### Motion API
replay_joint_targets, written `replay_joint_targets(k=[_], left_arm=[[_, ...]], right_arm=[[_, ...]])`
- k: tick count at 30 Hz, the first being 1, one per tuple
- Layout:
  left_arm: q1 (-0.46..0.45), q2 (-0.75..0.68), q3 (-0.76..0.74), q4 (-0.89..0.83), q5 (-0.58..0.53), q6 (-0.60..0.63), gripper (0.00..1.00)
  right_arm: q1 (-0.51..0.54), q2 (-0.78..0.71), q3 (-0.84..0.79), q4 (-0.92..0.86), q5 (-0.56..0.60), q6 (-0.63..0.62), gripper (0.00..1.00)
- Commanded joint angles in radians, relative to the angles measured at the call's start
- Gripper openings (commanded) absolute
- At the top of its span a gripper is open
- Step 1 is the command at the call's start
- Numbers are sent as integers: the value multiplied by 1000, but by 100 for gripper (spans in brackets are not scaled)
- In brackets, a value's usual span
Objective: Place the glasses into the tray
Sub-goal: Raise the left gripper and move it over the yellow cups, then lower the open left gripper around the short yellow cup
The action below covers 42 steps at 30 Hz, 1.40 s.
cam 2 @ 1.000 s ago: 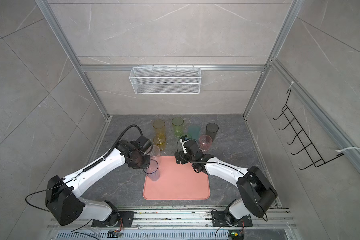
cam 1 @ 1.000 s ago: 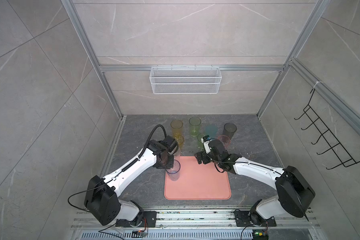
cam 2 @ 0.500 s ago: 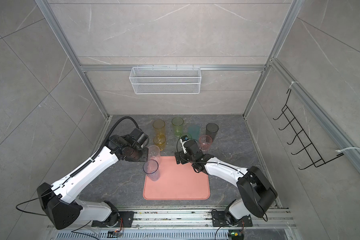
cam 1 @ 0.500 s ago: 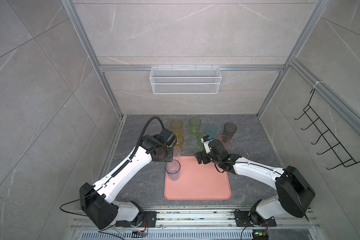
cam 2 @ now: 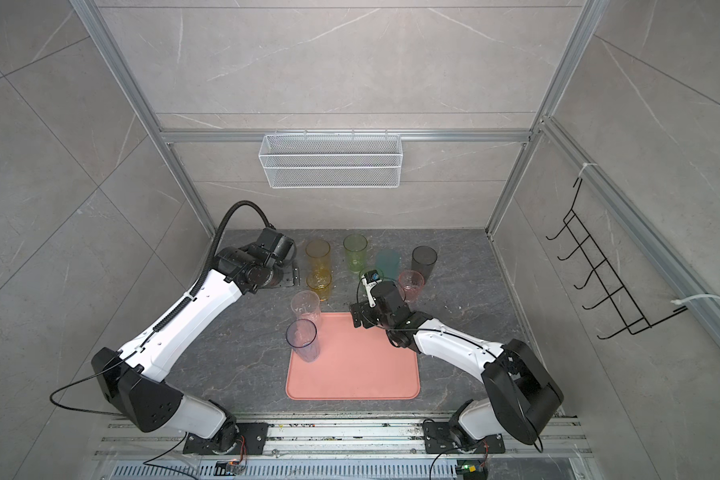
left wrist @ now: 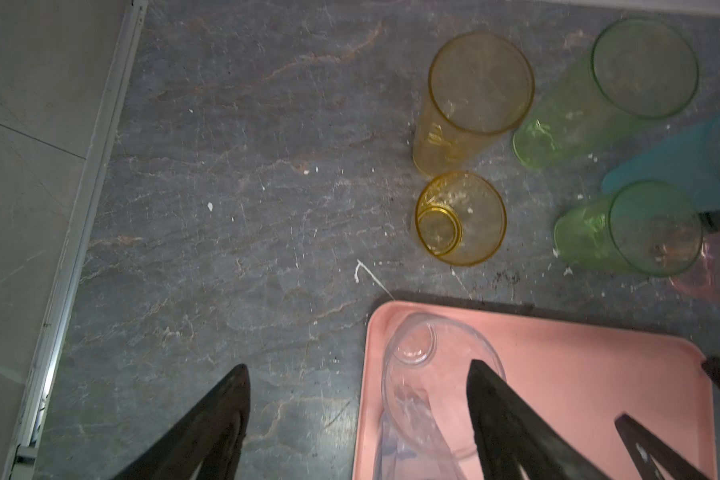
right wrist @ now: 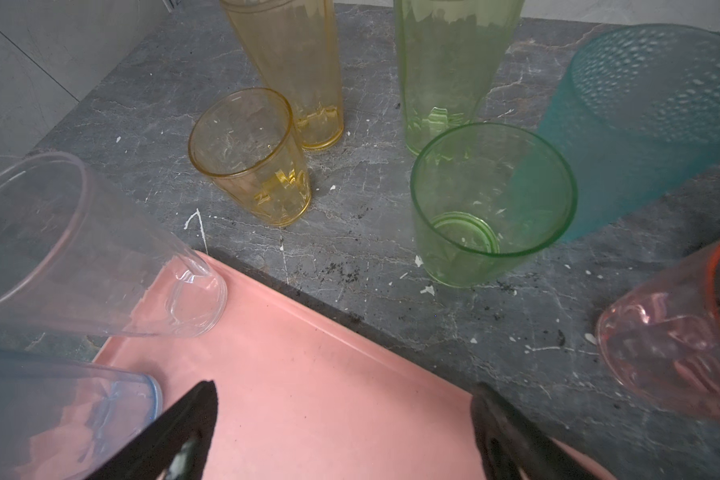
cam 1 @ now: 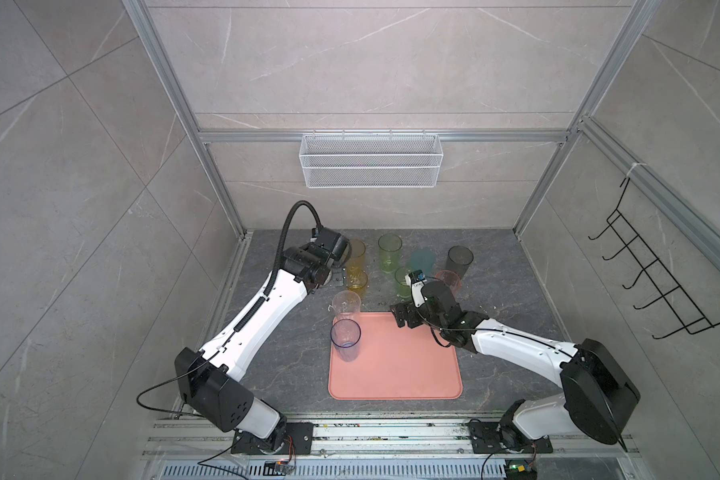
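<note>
On tray (left wrist: 599,395) corner, clear glass (left wrist: 412,349), near left end effector (left wrist: 356,365), jaws apart

Tray (cam 1: 395,365) lying on the desk (cam 1: 499,286), two glasses (cam 1: 345,338) standing in its far-left corner, seven glasses (cam 1: 389,251) standing behind it

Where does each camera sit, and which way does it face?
Top views: high at the front, facing down onto the tray; the left arm and right arm show whole.
Left wrist: on the left arm, facing down at the tray corner; open left gripper shows.
Right wrist: on the right arm, facing the glasses; open right gripper shows.
Shared: both wrist views hold the short amber tumbler.
</note>
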Motion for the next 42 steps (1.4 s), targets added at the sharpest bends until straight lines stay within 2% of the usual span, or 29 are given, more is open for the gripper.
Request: replay_joint_targets(k=[1,9,16,30,37,42], left_arm=[[37,20,9,165,24,18,89],[97,122,32,300,2,18,97],[119,235,71,426,89,28,100],[139,521,313,384,233,-28,100],[144,581,365,367,252,-36,98],[151,602,371,359,257,-52,92]], right_arm=[[8,-32,-17,33,16,4,96],[9,-38,-24,39,23,3,96],[8,-43,-25,40,22,5,96],[8,-39,-23,37,28,6,97],[8,-37,-20,36,19,11,97],[8,-36,-18,34,21,10,97]])
